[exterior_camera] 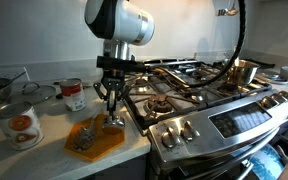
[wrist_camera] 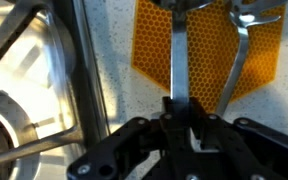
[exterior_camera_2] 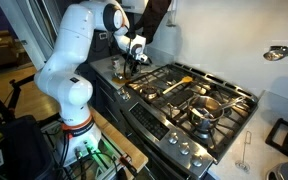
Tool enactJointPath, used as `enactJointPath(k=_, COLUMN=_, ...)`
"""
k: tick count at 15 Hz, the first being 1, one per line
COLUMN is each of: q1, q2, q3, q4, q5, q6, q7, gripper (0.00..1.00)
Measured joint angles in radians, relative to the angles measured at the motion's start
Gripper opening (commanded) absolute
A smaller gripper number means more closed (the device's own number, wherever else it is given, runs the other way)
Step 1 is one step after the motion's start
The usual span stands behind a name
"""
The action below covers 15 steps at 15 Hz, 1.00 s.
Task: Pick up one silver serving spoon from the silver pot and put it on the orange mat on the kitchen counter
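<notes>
While the gripper (wrist_camera: 180, 115) pinches the silver serving spoon (wrist_camera: 180, 60) by its thin handle, orange mat (wrist_camera: 149, 45) just beneath, the light, rigid, slick steel could swivel.

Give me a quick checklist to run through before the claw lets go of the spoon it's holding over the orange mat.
1. Grip: the claw is shut on the handle of the silver serving spoon: ok.
2. Position: in the wrist view the held spoon runs across the orange mat: ok.
3. Landing spot: a second spoon lies on the mat, beside the held one and apart from it: ok.
4. Height: whether the held spoon touches the mat: cannot tell.
5. Stove: its edge sits off to the side of the mat, away from the spoon: ok.
</notes>
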Motion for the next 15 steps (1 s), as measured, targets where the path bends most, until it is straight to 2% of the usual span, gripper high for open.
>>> enactJointPath(k=4, q1=0.003, q2=0.027, q3=0.0, q4=0.037, q5=-0.005, q6=-0.035, q7=-0.033, gripper=0.05)
enactJointPath(k=5, q1=0.004, q2=0.034, q3=0.0, q4=0.047, q5=-0.007, q6=-0.042, q7=-0.038, gripper=0.08)
enactJointPath(k=7, q1=0.007, q2=0.049, q3=0.0, q4=0.067, q5=-0.011, q6=-0.053, q7=-0.045, gripper=0.43)
enactJointPath(k=9, q1=0.008, q2=0.062, q3=0.0, q4=0.085, q5=-0.016, q6=-0.062, q7=-0.051, gripper=0.47)
enactJointPath(k=10, q1=0.009, q2=0.068, q3=0.0, q4=0.093, q5=-0.017, q6=-0.064, q7=-0.054, gripper=0.55)
enactJointPath(k=11, q1=0.009, q2=0.073, q3=0.0, q4=0.1, q5=-0.018, q6=-0.065, q7=-0.057, gripper=0.57)
enactJointPath(k=14, q1=0.009, q2=0.086, q3=0.0, q4=0.118, q5=-0.02, q6=-0.066, q7=-0.061, gripper=0.74)
enactJointPath(k=15, q1=0.009, q2=0.088, q3=0.0, q4=0.121, q5=-0.02, q6=-0.066, q7=-0.061, gripper=0.82)
